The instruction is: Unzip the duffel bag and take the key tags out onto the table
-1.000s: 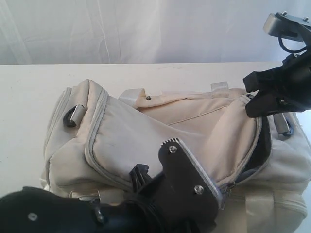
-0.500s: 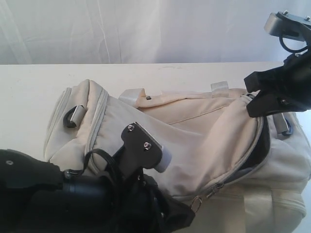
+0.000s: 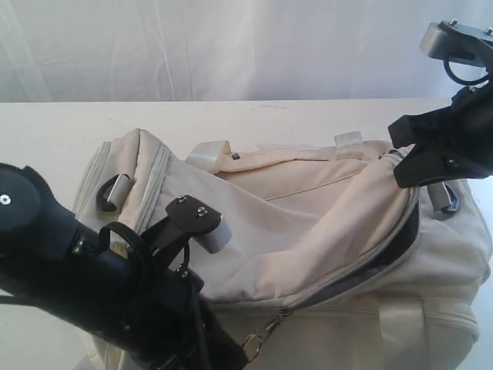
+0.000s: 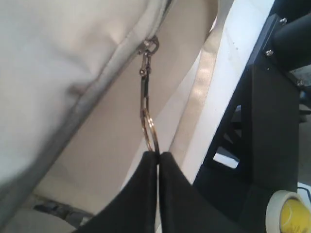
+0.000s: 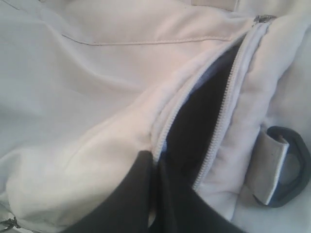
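The duffel bag [image 3: 308,208] lies on its side on the white table [image 3: 46,131], which shows bare behind the bag and past its left end. The zipper [image 3: 385,262] along the bag's front upper edge is partly undone, and a dark gap [image 5: 199,116] gapes at the bag's right end. Inside that gap only shadow and a strip of grey lining can be made out, so the key tags cannot be seen.

At the bag's lower front edge, the left gripper [image 4: 158,154] has its fingers pressed together on a thin metal ring [image 4: 149,127]. This ring hangs from the zipper pull [image 4: 147,51], which sits on the grey seam at the closed end of the gap. The left arm [image 3: 69,262] crosses in front of the bag's left half.

At the bag's right end, the right gripper [image 5: 154,160] pinches the cream fabric flap just beside the zipper teeth, its fingers closed on the cloth at the edge of the gap. A black strap ring [image 5: 291,170] in a grey webbing loop lies near it on the bag's end panel.
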`<state>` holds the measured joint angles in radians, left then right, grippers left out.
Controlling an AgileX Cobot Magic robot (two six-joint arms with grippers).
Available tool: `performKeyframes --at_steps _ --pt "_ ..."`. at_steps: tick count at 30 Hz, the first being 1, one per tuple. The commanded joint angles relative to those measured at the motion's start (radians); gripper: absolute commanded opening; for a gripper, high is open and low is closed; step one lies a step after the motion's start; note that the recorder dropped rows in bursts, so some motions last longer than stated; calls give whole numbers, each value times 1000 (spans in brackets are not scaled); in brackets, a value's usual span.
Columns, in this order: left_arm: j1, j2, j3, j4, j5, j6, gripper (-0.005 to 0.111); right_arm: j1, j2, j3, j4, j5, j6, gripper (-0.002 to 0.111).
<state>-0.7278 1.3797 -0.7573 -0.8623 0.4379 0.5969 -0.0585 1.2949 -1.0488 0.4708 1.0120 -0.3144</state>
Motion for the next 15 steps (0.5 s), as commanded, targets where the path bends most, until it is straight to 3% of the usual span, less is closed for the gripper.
performKeyframes --at_steps 1,5,15 --pt "9 -35 -94 220 107 -166 0 -3 -7 2 -19 -23 4 0" --pt "9 -96 -167 585 225 -482 0 -3 -7 2 -19 -20 4 0" --pt "9 -257 -173 944 384 -741 0 -3 -7 2 -21 -19 4 0"
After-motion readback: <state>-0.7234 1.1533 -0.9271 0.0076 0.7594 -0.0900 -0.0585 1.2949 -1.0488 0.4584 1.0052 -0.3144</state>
